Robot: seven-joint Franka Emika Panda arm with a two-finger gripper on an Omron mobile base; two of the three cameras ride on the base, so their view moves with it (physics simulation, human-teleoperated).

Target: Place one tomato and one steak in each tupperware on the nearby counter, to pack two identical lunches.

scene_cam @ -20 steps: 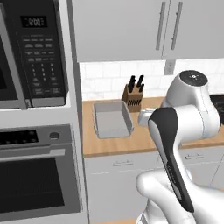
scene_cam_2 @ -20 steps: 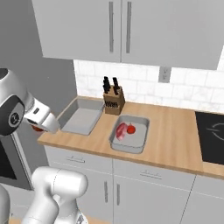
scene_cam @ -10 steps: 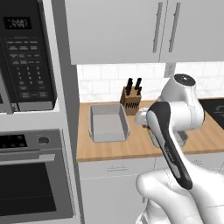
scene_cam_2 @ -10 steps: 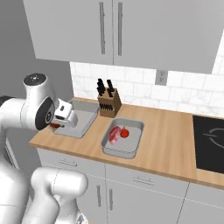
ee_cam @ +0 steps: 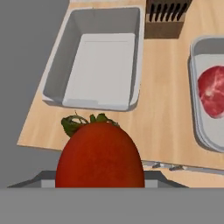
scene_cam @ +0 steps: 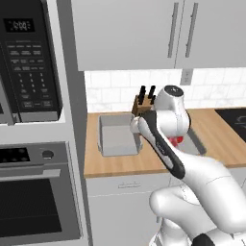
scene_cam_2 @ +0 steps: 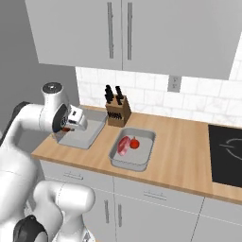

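Red tomato (ee_cam: 100,155) sits clamped in the tool (scene_cam_2: 71,124) above the counter (ee_cam: 168,127).

a wooden knife block (scene_cam_2: 117,112) with black handles is set against the white tiled backsplash (scene_cam_2: 198,97). a wall outlet (scene_cam_2: 174,83) is mounted on the tiles. grey upper cabinets (scene_cam_2: 142,33) with bar handles are hung above. a black microwave (scene_cam: 26,62) is stacked over a built-in oven (scene_cam: 36,192). a black stovetop (scene_cam_2: 227,156) is seen at right.

Glossy red tomato (ee_cam: 100,155), matt grey tupperware (ee_cam: 100,65), wood-toned counter (ee_cam: 164,111).
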